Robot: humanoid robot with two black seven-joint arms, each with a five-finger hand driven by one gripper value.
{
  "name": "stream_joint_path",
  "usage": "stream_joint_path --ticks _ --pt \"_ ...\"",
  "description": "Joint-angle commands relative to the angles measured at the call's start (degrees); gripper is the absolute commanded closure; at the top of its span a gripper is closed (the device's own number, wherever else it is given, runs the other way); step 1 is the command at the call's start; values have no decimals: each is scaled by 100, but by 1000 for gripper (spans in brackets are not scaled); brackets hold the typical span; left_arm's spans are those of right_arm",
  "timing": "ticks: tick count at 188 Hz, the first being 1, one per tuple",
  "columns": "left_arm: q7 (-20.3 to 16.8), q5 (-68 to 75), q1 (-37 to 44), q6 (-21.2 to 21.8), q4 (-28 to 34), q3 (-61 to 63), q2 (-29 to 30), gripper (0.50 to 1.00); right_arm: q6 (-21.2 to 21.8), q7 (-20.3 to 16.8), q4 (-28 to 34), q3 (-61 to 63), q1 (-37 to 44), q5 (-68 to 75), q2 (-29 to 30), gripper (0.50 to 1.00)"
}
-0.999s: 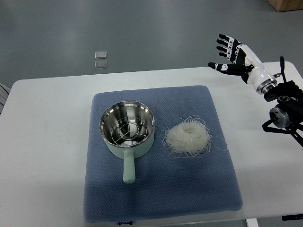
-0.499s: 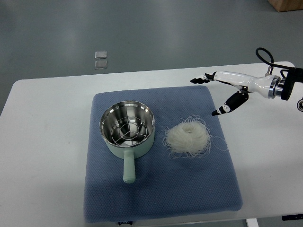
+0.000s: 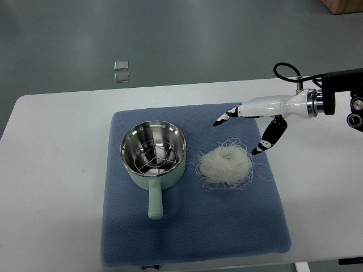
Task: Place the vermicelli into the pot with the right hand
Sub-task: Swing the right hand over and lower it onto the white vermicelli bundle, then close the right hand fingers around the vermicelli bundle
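Now that I've swung the right robot hand over the vermicelli, fingers spread and empty, grabbing's next.

Robotics lab test area: a plain white desk with a blue mat stands on a bare grey concrete floor.

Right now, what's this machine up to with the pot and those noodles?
The robot's right hand is reaching in over the blue mat, fingers spread, just above and behind the vermicelli. It holds nothing yet. The vermicelli lies in a loose nest on the mat, right of the pot, which stands empty apart from a wire rack inside, handle pointing toward the robot. No left hand shows.
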Motion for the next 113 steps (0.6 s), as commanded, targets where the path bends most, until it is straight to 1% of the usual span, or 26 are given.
stream_joint_path --ticks 1,12,42,64,113 --pt "0 0 0 0 0 0 0 500 -108 -4 -2 -174 -75 -8 58 585" --pt "0 0 0 0 0 0 0 500 -187 -4 -2 -183 -189 -17 102 585" --pt "0 0 0 0 0 0 0 500 -214 -12 -2 -174 -356 -70 278 585" --pt "0 0 0 0 0 0 0 500 -424 -39 -55 -183 -506 -96 453 585" --pt "0 0 0 0 0 0 0 500 -688 -48 -275 -183 -813 -210 708 587"
